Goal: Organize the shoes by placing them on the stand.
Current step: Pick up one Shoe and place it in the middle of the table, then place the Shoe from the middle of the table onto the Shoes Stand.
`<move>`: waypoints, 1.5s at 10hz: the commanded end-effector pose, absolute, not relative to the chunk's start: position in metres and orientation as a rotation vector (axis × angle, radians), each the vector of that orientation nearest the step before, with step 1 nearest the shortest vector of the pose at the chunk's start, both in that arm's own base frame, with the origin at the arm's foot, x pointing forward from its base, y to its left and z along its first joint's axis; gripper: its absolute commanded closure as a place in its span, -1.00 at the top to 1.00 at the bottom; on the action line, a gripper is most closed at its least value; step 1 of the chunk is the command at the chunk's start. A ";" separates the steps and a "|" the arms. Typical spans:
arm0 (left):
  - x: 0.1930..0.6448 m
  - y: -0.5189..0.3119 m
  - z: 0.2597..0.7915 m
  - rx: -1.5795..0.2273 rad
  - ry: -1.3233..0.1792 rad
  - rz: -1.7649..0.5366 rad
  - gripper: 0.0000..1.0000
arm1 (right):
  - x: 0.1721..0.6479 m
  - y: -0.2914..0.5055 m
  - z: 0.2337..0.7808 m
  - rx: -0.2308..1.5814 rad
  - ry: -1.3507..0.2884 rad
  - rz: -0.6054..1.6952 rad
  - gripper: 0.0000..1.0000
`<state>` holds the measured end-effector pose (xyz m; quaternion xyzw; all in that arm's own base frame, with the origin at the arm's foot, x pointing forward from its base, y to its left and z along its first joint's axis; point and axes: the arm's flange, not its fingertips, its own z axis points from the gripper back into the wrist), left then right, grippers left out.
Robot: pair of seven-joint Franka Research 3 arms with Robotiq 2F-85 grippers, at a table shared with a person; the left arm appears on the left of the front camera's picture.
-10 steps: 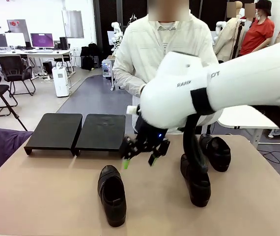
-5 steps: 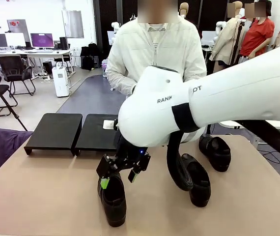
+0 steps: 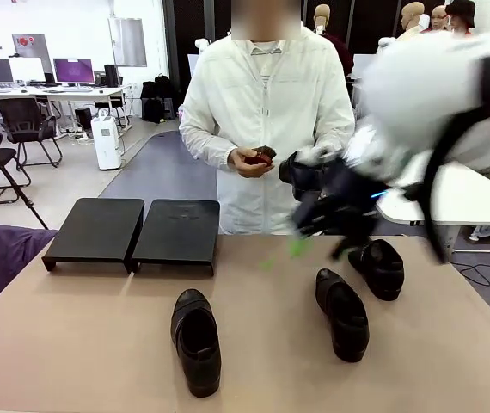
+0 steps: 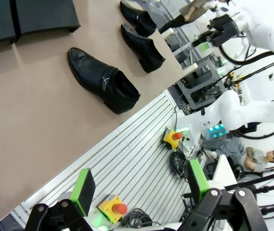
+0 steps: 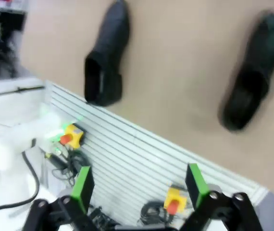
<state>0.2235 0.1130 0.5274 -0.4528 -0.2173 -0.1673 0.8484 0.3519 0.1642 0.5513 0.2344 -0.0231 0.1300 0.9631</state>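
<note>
Stand (image 3: pixel 133 231) at table's (image 3: pixel 73 344) far left. Left shoe (image 3: pixel 197 341) on tabletop near front edge, toe toward stand, apart from it. Middle shoe (image 3: pixel 342 315) and right shoe (image 3: pixel 379 268) on tabletop, close together, well apart from stand. Left gripper (image 4: pixel 141 186) off table edge, fingers spread, nothing between. Right gripper (image 5: pixel 139 185) blurred, above right-hand shoes, fingers spread, empty.

Black glossy dress shoe (image 3: pixel 197 340) upright near the table's (image 3: pixel 73 344) front edge, toe pointing away; second shoe (image 3: pixel 341 312) to its right, third shoe (image 3: pixel 378 267) just beyond; matte-black two-panel stand (image 3: pixel 133 231) far left, well apart
</note>
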 end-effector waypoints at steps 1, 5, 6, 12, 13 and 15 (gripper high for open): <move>0.223 0.113 0.528 -0.970 -0.474 -0.368 1.00 | 0.348 0.050 0.584 0.571 -0.074 0.067 1.00; 0.223 0.113 0.528 -0.970 -0.474 -0.368 1.00 | 0.331 -0.150 0.550 0.892 -0.286 -0.309 1.00; 0.223 0.113 0.528 -0.970 -0.474 -0.368 1.00 | 0.327 -0.167 0.538 0.932 -0.315 -0.330 1.00; 0.223 0.113 0.528 -0.970 -0.474 -0.368 1.00 | 0.312 -0.183 0.550 0.874 -0.248 -0.368 1.00; 0.223 0.113 0.528 -0.970 -0.474 -0.368 1.00 | 0.312 -0.183 0.550 0.874 -0.248 -0.368 1.00; 0.223 0.113 0.528 -0.970 -0.474 -0.368 1.00 | 0.312 -0.183 0.550 0.874 -0.248 -0.368 1.00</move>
